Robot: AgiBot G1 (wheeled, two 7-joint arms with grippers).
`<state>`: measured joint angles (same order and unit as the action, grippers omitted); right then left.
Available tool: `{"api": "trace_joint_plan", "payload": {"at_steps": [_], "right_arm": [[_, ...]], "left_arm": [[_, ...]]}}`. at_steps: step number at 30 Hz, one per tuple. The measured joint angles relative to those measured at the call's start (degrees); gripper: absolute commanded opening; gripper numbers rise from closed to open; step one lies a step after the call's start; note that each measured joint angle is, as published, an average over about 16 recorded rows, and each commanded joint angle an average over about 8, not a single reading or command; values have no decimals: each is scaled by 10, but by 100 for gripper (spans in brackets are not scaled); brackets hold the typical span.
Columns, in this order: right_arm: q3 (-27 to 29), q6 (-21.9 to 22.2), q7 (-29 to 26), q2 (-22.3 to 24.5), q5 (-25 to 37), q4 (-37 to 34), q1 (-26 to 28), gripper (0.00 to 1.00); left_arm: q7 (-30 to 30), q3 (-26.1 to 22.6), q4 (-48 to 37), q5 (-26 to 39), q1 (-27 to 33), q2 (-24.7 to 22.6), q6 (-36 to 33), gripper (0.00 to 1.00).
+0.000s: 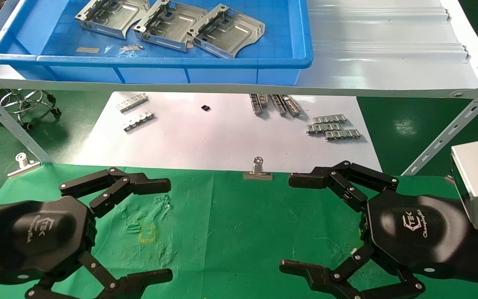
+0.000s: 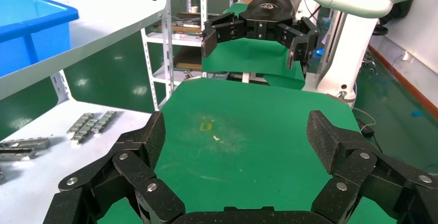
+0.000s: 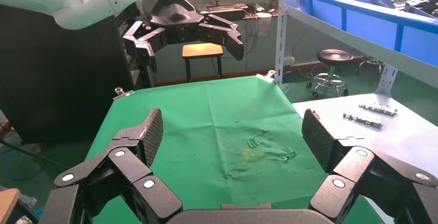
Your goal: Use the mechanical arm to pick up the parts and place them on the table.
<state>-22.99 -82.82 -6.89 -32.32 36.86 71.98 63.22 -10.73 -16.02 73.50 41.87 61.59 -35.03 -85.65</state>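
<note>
We held left gripper (image 1: 156, 226) and right gripper (image 1: 301, 224) spread wide, empty, over table (image 1: 239, 216) near edge; parts (image 1: 172, 23) untouched in bin (image 1: 288, 41) beyond far edge.

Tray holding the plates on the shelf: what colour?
Bright blue tray, holding three shiny silver plates. Head view shows it best.
</note>
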Motion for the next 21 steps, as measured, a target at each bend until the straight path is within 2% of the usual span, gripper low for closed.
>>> {"api": "trace_joint_plan", "payload": {"at_steps": [9,10,17,18,21], "right_arm": [[0,0,0,0,0,0,0,100],[0,0,0,0,0,0,0,95],[0,0,0,0,0,0,0,8],[0,0,0,0,0,0,0,0],[0,0,0,0,0,0,0,0]], "left_arm": [[0,0,0,0,0,0,0,100],[0,0,0,0,0,0,0,100],[0,0,0,0,0,0,1,100],[0,0,0,0,0,-1,2,100],[-1,0,-2,2,3,-4,9,100]]}}
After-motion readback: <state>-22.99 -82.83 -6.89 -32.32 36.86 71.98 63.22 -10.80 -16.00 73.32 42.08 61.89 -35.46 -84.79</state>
